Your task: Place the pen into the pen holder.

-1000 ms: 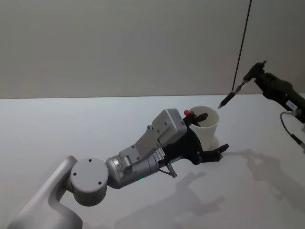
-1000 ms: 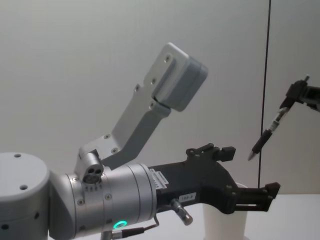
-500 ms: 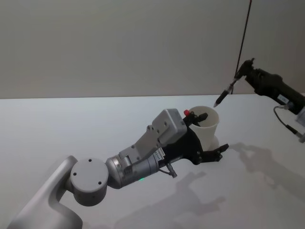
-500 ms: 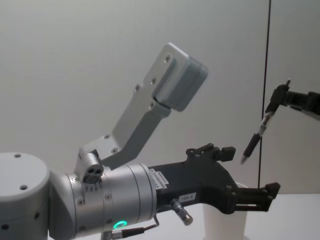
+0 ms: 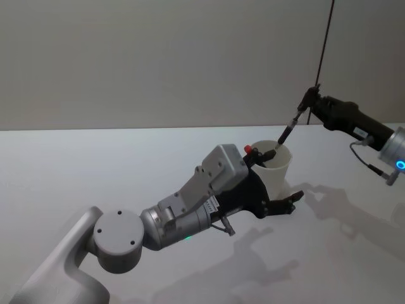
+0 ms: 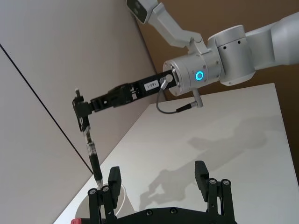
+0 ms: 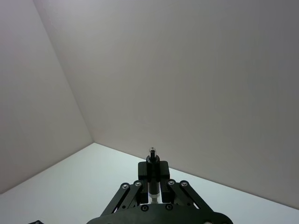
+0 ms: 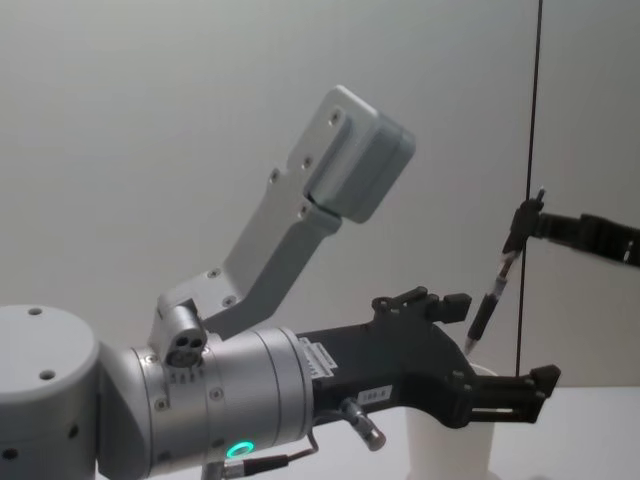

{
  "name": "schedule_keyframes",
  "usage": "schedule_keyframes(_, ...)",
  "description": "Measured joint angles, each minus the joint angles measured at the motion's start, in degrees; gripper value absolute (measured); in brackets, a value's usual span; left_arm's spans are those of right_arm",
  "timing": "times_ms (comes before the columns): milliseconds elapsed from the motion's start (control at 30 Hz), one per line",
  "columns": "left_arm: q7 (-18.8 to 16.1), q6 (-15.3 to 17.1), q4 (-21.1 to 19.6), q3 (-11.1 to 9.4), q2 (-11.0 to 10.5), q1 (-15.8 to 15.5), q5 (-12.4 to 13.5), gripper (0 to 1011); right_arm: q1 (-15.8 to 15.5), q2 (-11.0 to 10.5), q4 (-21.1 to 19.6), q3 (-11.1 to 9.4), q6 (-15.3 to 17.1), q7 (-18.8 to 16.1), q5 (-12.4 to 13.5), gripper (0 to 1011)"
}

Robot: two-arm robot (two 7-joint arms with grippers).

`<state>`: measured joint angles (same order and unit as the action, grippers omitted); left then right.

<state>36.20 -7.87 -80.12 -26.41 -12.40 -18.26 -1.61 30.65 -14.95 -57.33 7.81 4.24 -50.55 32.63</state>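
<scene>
My right gripper pinches the pen by its top, tip hanging just over the cup rim at its 1 o'clock. My left gripper is beside the cup, fingers spread wide.

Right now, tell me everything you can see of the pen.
The pen is slim and dark with a clear mid section. The right gripper pinches its upper end, so it hangs tip-down, tilted, over the rim of the white pen holder. The open left gripper is beside that cup. Whether the tip is inside cannot be told.
</scene>
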Motion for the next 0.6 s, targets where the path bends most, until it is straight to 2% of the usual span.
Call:
schedule_keyframes(333, 0.00, 0.00, 0.00, 0.00, 0.00, 0.00, 0.00, 1004, 2.75, 1.15, 5.42, 2.02, -2.06, -0.35, -2.18, 132)
schedule_keyframes(600, 0.00, 0.00, 0.00, 0.00, 0.00, 0.00, 0.00, 1004, 3.90, 1.93, 8.09, 3.42, -3.65, 0.19, -3.61, 132)
